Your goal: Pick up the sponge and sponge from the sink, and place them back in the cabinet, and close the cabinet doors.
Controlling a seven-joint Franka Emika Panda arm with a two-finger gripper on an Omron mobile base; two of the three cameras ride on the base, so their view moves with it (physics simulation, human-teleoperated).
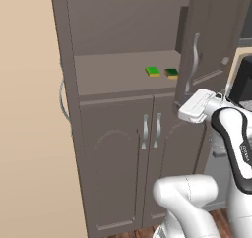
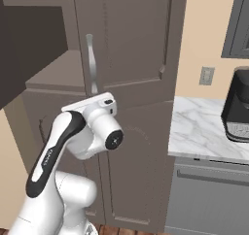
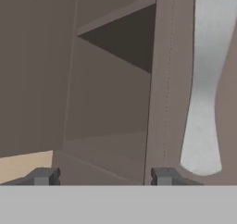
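Note:
Two green-and-yellow sponges lie side by side on the cabinet's open shelf (image 1: pixel 113 74), one (image 1: pixel 153 71) to the left of the other (image 1: pixel 172 73). The right cabinet door (image 1: pixel 214 30) with its silver handle (image 1: pixel 196 55) stands partly open, angled in front of the shelf. My gripper (image 1: pixel 180 106) is open at that door's lower inner edge, below the sponges. In the hand view the gripper (image 3: pixel 104 177) holds nothing, and the door's edge (image 3: pixel 162 79) and handle (image 3: pixel 203 102) rise just above the right fingertip (image 3: pixel 164 176). The left door (image 1: pixel 62 97) is swung wide, seen edge-on. The sink is out of view.
Below the shelf, the pair of arched-panel doors (image 1: pixel 123 163) is closed. To the right of the cabinet runs a white marble counter (image 2: pixel 204 127) with a black appliance (image 2: pixel 236 108) and a wall outlet (image 2: pixel 206 75). A beige wall (image 1: pixel 29 133) is on the left.

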